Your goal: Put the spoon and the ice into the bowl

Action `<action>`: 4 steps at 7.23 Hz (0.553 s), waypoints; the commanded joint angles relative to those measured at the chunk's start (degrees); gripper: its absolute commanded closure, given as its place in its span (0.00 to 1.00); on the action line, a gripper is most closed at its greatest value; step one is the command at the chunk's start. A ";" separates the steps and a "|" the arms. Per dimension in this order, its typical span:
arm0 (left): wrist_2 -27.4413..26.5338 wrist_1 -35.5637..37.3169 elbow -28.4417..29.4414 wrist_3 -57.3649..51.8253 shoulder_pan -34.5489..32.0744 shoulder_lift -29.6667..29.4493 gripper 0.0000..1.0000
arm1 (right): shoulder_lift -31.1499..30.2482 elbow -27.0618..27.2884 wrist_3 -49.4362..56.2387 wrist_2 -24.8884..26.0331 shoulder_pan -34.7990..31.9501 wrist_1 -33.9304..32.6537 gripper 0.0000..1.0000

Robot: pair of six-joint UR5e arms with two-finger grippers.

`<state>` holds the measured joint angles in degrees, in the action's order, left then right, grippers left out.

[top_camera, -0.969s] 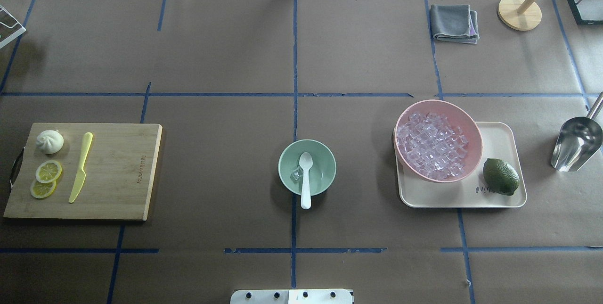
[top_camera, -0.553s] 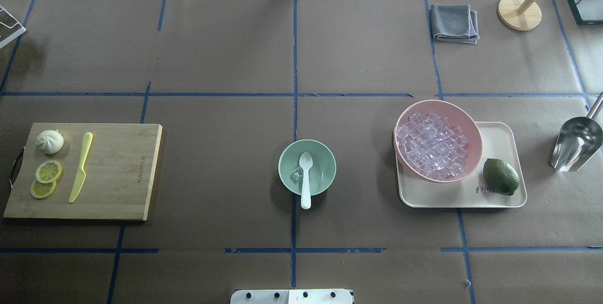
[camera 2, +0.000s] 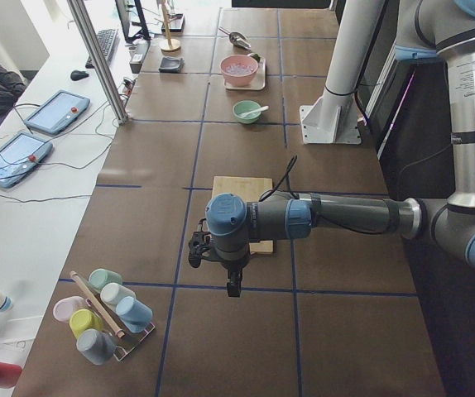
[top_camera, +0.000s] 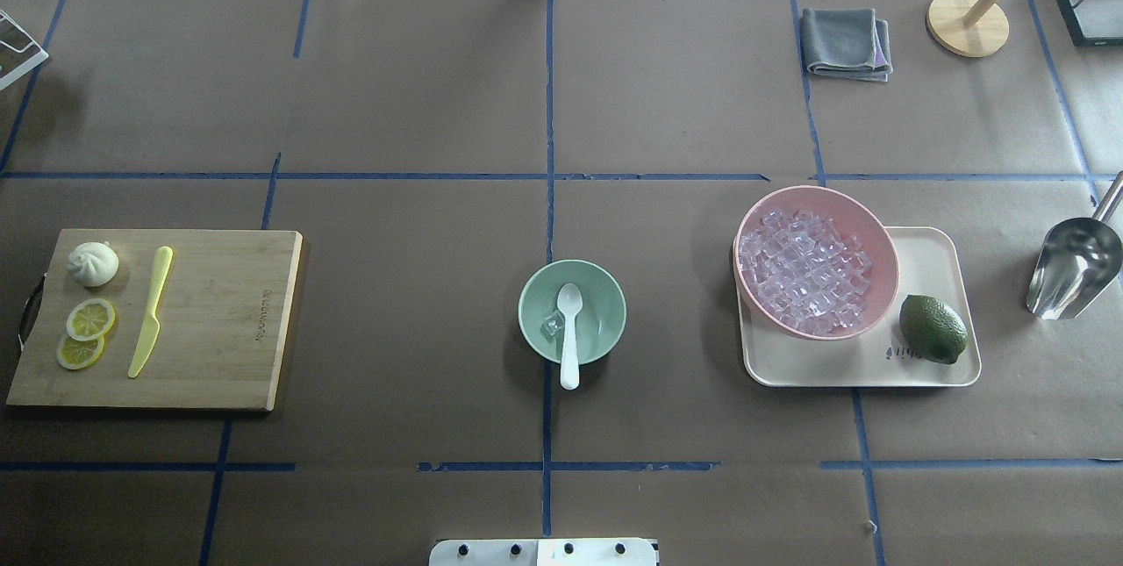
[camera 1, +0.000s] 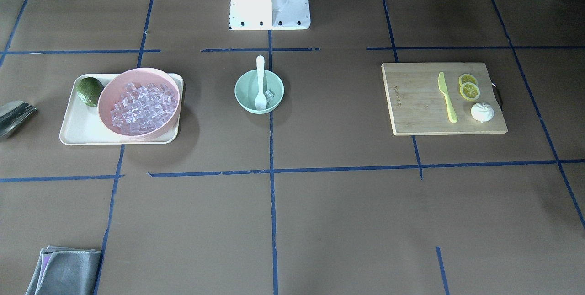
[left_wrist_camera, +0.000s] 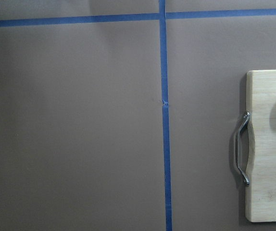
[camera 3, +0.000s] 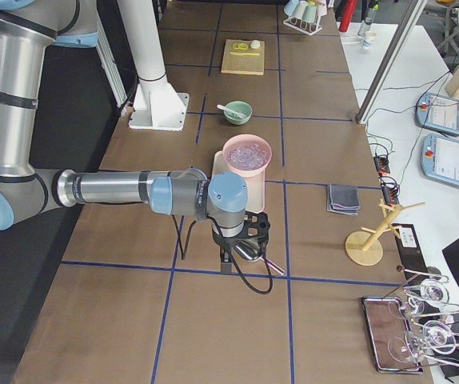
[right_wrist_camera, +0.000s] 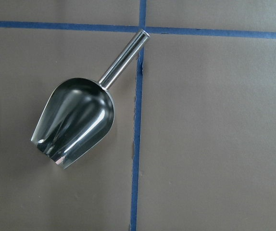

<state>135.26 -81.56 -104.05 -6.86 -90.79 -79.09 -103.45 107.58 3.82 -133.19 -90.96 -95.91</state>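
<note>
The mint-green bowl [top_camera: 526,294] stands at the table's middle, also in the front view [camera 1: 242,82]. The white spoon [top_camera: 570,333] lies in it, head inside, handle over the near rim. One clear ice cube [top_camera: 552,325] sits in the bowl beside the spoon's head. Several more ice cubes [top_camera: 803,272] fill the pink bowl [top_camera: 886,241]. My left gripper [camera 2: 232,288] hangs over the table's left end, my right gripper [camera 3: 228,260] over the right end above a metal scoop [right_wrist_camera: 78,122]. Both show only in side views, so I cannot tell whether they are open or shut.
The pink bowl and a dark green avocado [top_camera: 933,329] rest on a cream tray [top_camera: 930,250]. The scoop [top_camera: 1072,268] lies right of it. A wooden board [top_camera: 219,320] on the left holds a yellow-green knife [top_camera: 151,311], lemon slices and a bun. A grey cloth [top_camera: 844,42] lies far right.
</note>
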 commanded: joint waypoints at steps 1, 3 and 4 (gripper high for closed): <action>0.00 -0.09 0.07 0.00 0.09 -0.01 0.00 | 0.00 -0.27 -0.04 0.03 0.17 -0.07 0.00; 0.00 -0.09 0.07 0.00 0.09 -0.10 0.00 | 0.00 -0.36 0.05 -0.05 0.35 -0.07 0.00; 0.00 -0.09 0.07 0.00 0.09 -0.10 0.00 | 0.00 -0.44 -0.04 -0.05 0.52 -0.07 0.00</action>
<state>135.26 -81.65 -103.98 -6.86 -90.71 -79.16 -103.45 107.23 3.81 -133.21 -90.61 -95.95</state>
